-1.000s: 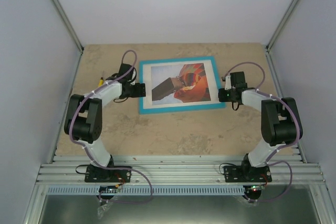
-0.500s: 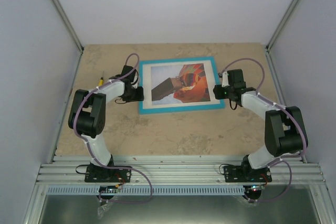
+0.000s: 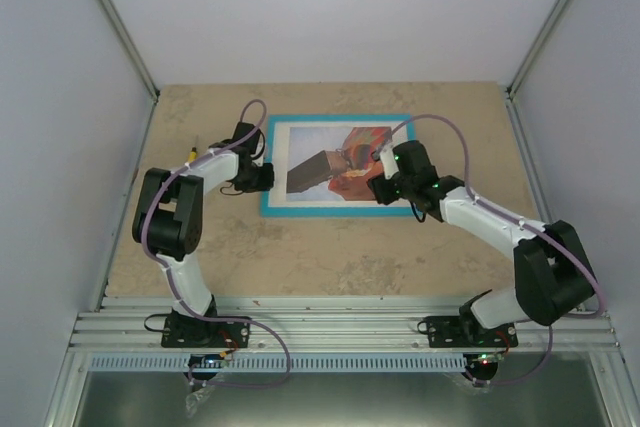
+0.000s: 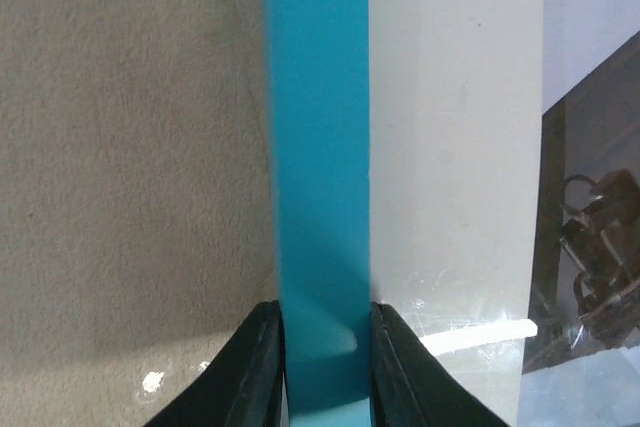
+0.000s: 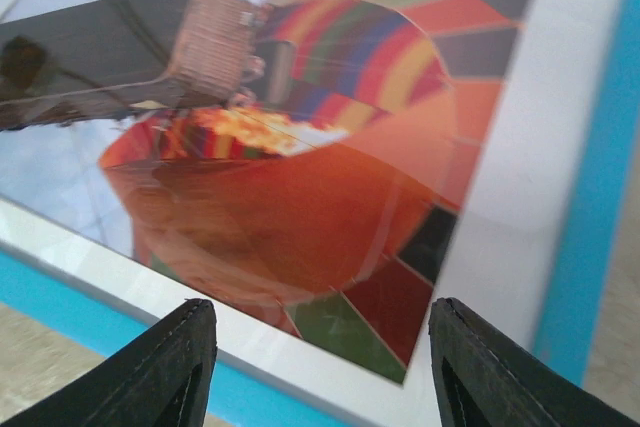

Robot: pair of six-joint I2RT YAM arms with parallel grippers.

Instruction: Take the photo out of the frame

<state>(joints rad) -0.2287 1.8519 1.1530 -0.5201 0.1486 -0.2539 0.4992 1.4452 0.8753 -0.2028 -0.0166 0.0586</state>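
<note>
Left gripper [image 4: 322,352]: both black fingers [image 4: 258,367] are pressed against opposite sides of one turquoise rail of the frame [image 4: 318,147], so I am pinching that rail between them. It is flat, smooth, straight-edged and even in colour, and it runs directly ahead of my fingertips. Left of the fingers is the table [image 4: 130,147], which is beige, matt and finely mottled like stone. Right of them is a pale cream border [image 4: 450,127] under a glossy pane, with scuffs and a bright glare streak close to that side's finger.

Right gripper [image 5: 320,357]: the fingers are spread wide with nothing between them. The tips are black and blunt, with a fine grained surface.

The photo [image 5: 300,137] lies in the frame just ahead of and below this hand, flat under the reflective pane. It is a rectangular print showing balloon panels in orange, red, green, blue and yellow, a woven brown basket and pale blue sky. A white border surrounds it. One turquoise rail shows beside the left fingertip and another runs off to the right.

From above, the frame lies flat on the table. One hand is at its left edge and the other is over its right half.
</note>
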